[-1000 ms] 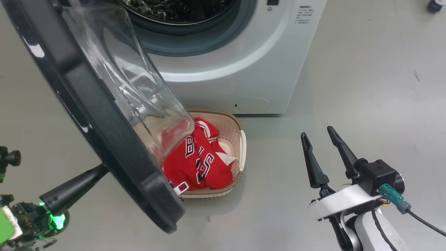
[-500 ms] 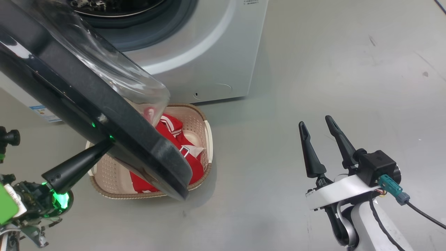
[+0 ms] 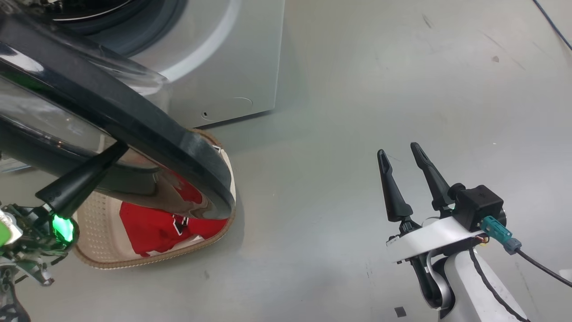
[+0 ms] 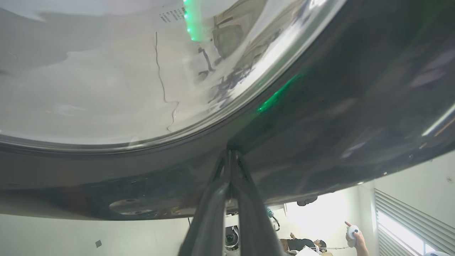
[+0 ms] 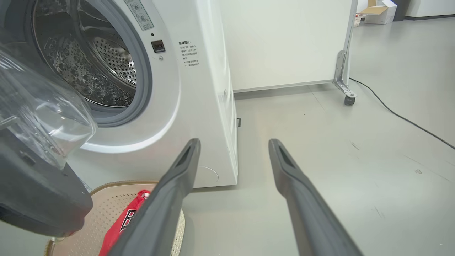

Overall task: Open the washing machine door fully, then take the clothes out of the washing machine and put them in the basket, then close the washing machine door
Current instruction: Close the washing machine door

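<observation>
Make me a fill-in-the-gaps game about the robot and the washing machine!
1. The clothes lying in the basket are coloured ____.
2. The left gripper, its tips against the washing machine door, is squeezed ____.
3. The right gripper, holding nothing, is wide ____.

Missing words: red, shut, open.

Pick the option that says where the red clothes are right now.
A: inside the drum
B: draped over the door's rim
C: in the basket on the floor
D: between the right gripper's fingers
C: the clothes lie in the basket on the floor in front of the washing machine, partly hidden under the washing machine door; the right gripper is open and holds nothing.
</observation>
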You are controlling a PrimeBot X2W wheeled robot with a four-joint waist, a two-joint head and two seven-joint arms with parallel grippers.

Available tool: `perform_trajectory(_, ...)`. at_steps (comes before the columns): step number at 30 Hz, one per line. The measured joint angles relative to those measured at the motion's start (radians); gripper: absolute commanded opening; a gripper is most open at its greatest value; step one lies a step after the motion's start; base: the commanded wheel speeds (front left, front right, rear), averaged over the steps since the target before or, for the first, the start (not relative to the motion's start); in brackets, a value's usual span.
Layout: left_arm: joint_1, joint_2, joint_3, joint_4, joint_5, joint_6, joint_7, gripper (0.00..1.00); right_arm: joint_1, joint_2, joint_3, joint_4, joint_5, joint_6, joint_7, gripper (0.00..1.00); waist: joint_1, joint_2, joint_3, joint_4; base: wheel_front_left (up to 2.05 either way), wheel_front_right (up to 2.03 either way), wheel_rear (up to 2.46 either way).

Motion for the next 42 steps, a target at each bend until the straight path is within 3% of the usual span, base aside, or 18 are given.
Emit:
perform_trajectory(25,-0.218,0.012,0.036,0.114,0.019,0.089,-0.087,0.0,-0.043,0.01,0.02,0.007,0.046,0.016,-0.003,1.0,0.0,0.0,0.053,-0.17,0.0,0.0,0.0)
perform_trajectory(42,-0.383,0.039,0.024,0.222,0.089,0.11,-0.131,0.0,-0.062,0.011,0.039,-0.019,0.092,0.005,-0.003,1.0,0.0,0.0,0.088,-0.239,0.0,0.0,0.0)
